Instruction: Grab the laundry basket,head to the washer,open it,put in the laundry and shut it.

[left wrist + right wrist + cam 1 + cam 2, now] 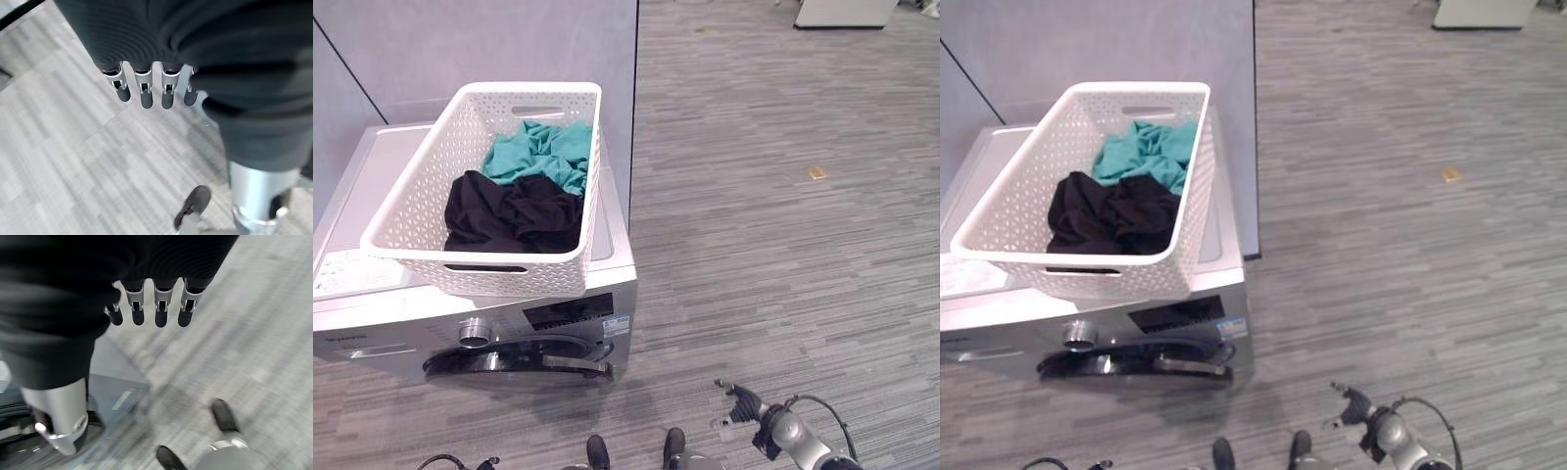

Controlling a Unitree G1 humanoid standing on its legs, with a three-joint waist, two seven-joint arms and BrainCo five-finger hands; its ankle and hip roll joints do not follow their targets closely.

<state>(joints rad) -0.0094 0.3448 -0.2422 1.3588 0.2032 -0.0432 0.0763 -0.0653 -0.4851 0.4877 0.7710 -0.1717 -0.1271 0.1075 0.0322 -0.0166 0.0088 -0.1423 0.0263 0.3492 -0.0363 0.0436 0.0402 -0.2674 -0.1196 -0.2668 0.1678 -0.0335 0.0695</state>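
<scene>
The white laundry basket [431, 201] sits on top of the silver washer [607, 284], apart from both hands. A teal cloth [540, 152] lies at the basket's far end, touching a black cloth [514, 213] at its near end. The washer's door [514, 364] is closed. The right hand [156, 308] hangs beside the washer, fingers straight, holding nothing. The left hand [146, 88] hangs over the grey floor [783, 225], also relaxed and empty.

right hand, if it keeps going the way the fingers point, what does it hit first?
Probably just the grey floor: the right hand hangs open, fingers aimed at bare flooring beside the washer. Depth is unclear.
</scene>
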